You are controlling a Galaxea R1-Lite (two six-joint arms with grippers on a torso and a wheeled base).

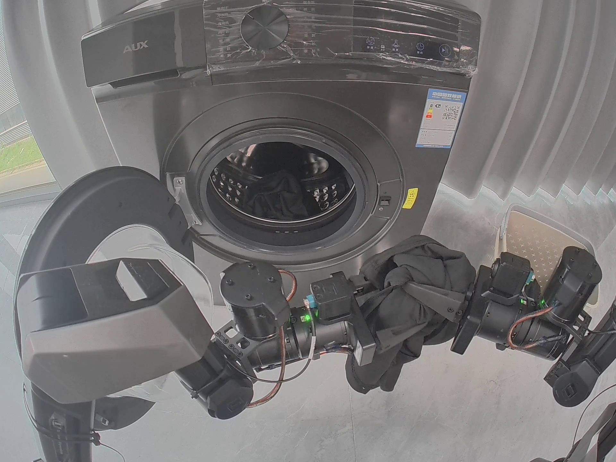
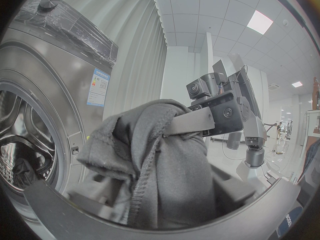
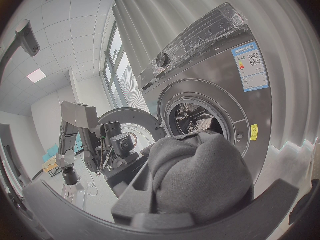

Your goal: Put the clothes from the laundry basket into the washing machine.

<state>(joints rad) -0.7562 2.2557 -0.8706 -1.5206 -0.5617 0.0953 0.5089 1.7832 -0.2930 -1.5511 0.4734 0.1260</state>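
Clothes (image 1: 410, 283) are hanging bunched before the open washing machine (image 1: 289, 97). The right gripper (image 1: 449, 303) is clamping tight on them, and the left gripper is closing on them.

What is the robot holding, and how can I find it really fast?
Find the big grey washing machine with its round door swung open. Right in front of it, below the opening, the right gripper holds a dark bundle, with the left gripper closing on it. Unlike the dark cloth lying inside the drum, it hangs in the air outside.
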